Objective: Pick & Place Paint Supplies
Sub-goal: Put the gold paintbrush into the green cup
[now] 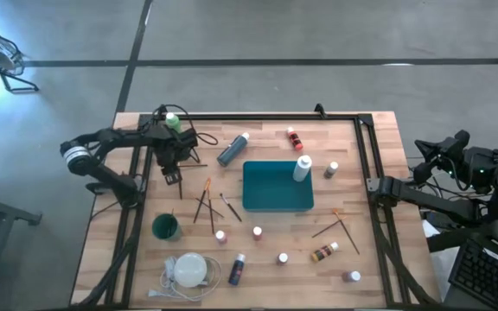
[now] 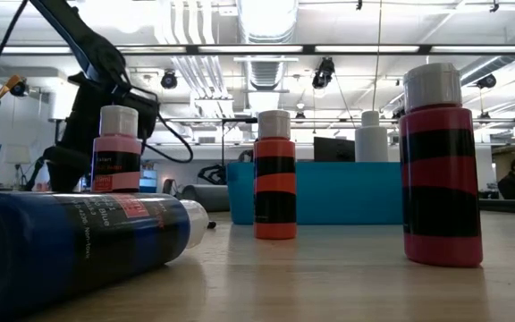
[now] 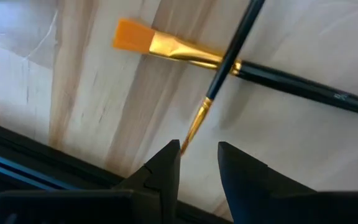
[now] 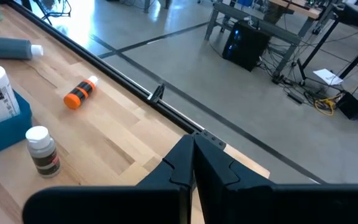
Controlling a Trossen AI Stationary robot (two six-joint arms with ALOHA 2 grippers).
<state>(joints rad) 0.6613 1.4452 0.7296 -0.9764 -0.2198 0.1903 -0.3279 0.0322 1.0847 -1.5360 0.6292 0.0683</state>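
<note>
Left wrist view puts the left arm's fingers [image 3: 197, 163] partly open just above the wooden surface [image 3: 92, 93], with the gold tip of a thin dark-handled brush [image 3: 219, 78] reaching almost into the gap between them. That brush's long axis runs straight away from the fingers, so they would close across its tip end, not across the handle. A second, flat brush [image 3: 185, 51] with orange bristles lies crosswise under it, farther off. Nothing is gripped.

From above, the left arm [image 1: 173, 166] is at the surface's left side, by far the nearer to these brushes; the right arm's fingers [image 4: 192, 158] are shut and empty at the right edge, well apart. The teal tray [image 1: 258, 203] lies mid-surface.

Bottle labels and faint print on the flat brush's handle are too small to read.
</note>
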